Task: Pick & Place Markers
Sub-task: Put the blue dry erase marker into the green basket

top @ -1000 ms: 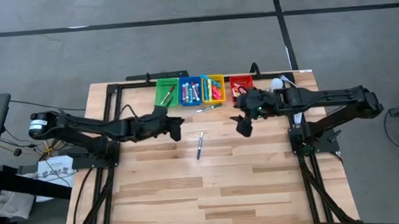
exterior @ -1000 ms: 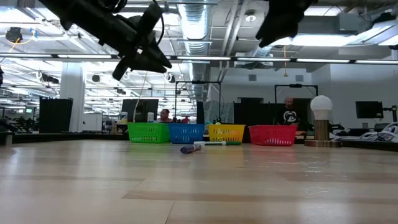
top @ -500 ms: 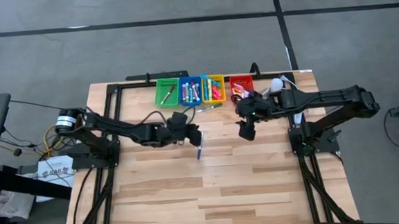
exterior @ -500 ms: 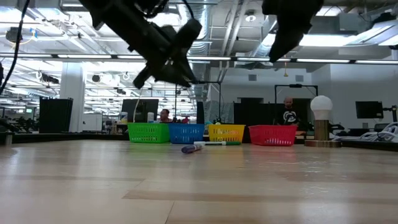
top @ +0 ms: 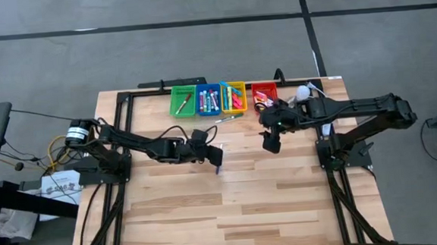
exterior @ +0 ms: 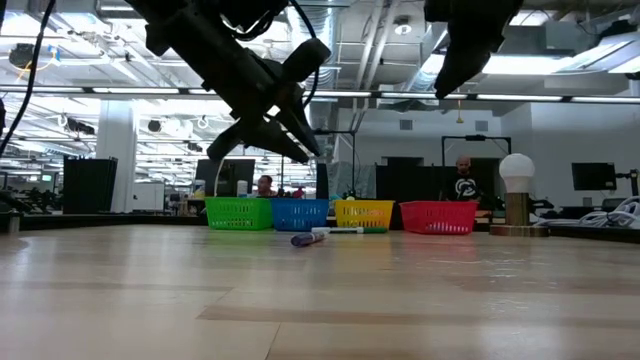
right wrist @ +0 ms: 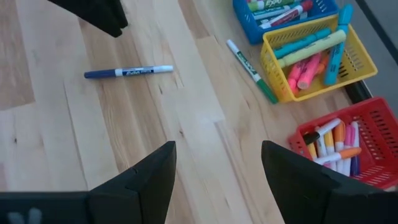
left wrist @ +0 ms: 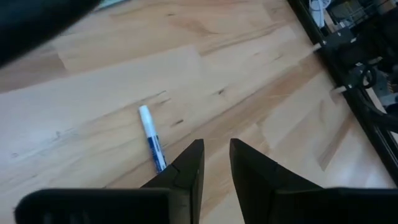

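The left gripper (top: 216, 154) hovers at the centre of the wooden worktop (top: 246, 204), fingers (left wrist: 189, 168) narrowly parted and empty, directly over a slim blue-and-white marker (left wrist: 151, 137) lying flat. The right gripper (top: 269, 141), fingers (right wrist: 151, 174) spread wide and empty, hangs right of centre. More markers sit in four coloured plastic bins (top: 218, 98) at the upper edge.
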### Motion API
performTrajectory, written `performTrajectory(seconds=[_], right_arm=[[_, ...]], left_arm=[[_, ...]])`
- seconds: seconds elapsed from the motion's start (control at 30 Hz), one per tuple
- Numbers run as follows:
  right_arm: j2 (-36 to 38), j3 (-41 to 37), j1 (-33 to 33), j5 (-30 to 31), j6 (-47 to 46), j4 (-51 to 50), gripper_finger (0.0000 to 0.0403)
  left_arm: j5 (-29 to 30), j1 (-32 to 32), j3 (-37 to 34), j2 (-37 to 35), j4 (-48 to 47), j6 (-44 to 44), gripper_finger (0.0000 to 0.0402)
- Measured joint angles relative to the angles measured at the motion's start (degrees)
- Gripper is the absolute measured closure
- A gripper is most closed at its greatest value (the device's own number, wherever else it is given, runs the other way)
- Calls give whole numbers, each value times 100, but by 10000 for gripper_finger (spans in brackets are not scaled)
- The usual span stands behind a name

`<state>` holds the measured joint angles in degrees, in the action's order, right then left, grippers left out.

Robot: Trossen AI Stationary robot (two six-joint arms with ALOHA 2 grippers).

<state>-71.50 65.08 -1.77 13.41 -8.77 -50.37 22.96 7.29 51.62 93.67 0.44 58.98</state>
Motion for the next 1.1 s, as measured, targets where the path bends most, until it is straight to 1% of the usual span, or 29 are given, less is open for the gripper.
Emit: performTrajectory(seconds=[0.17, 0.27, 0.4, 0.5, 0.63, 0.8, 0.97, 1.1], right_arm=[[0, 0, 147, 0, -46, 10, 177], [0, 0, 278, -2, -120, 26, 177], [0, 0, 451, 7, -132, 26, 177], [0, 0, 543, 15, -154, 24, 177], [40, 0, 559, 400, -321, -74, 177], [335, 0, 511, 496, -322, -142, 177], [763, 0, 460, 501, -323, -206, 177], [1126, 2, 464, 592, -349, -263, 177]], left_arm=[[-72, 25, 0, 0, -1, -1, 324], [-74, 33, 0, 0, -1, -34, 315], [-72, 33, -2, 50, 13, -69, 293], [-69, 50, -7, 161, 100, -356, 271], [-79, 134, 34, 328, 118, -502, 254], [-90, 171, 408, 553, 34, -519, 258], [-85, 120, 992, 736, -940, -615, 275], [-137, 126, 1431, 926, -1408, -630, 283]])
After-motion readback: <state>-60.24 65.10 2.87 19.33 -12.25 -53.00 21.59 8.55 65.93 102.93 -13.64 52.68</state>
